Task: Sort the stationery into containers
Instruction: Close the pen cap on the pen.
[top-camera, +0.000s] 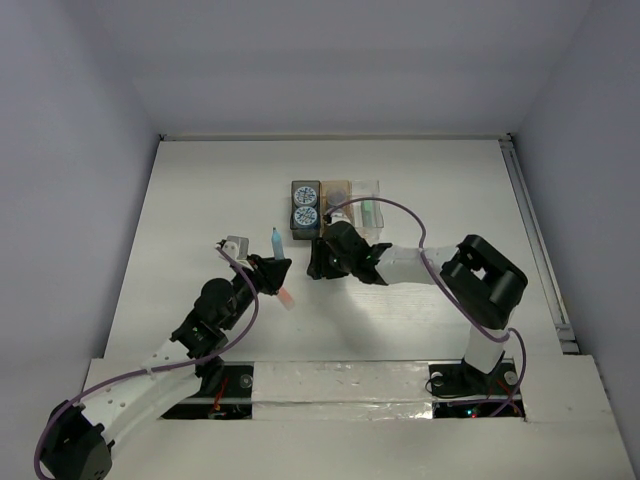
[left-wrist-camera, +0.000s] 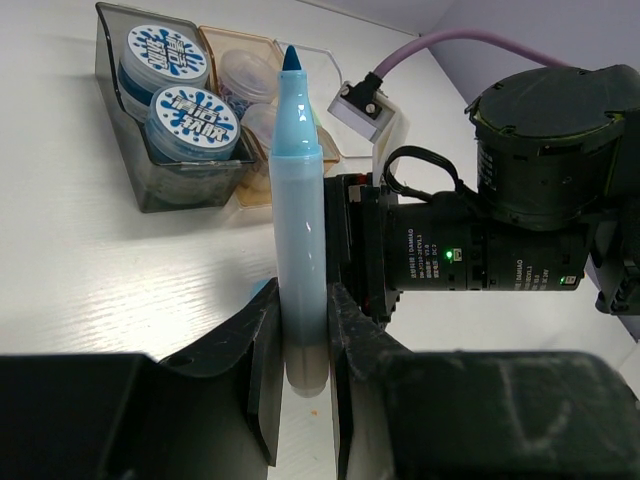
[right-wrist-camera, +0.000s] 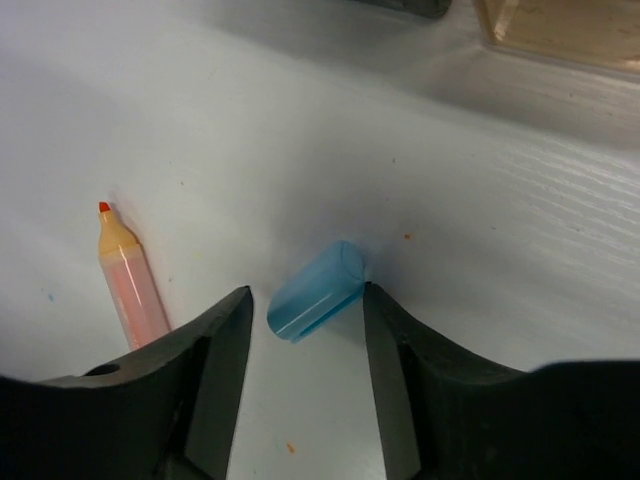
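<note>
The white table (top-camera: 200, 200) is carrying a row of three small open-top boxes, dark grey, tan-orange and clear plastic (left-wrist-camera: 185, 188), at upper left in the left wrist view. The left pincer (left-wrist-camera: 303, 325) is clenching an uncapped light blue plastic marker (left-wrist-camera: 298, 220) upright at centre. The right pincer (right-wrist-camera: 307, 300) is hanging released astride a small light blue cylindrical cap (right-wrist-camera: 315, 303) lying aslant at lower centre. It should probably be squaring onto the cap's middle before closing.

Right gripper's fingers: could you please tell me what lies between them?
A short light-blue cap lies on the table between the fingers of the right gripper, not yet clamped; the right wrist view shows it.
</note>
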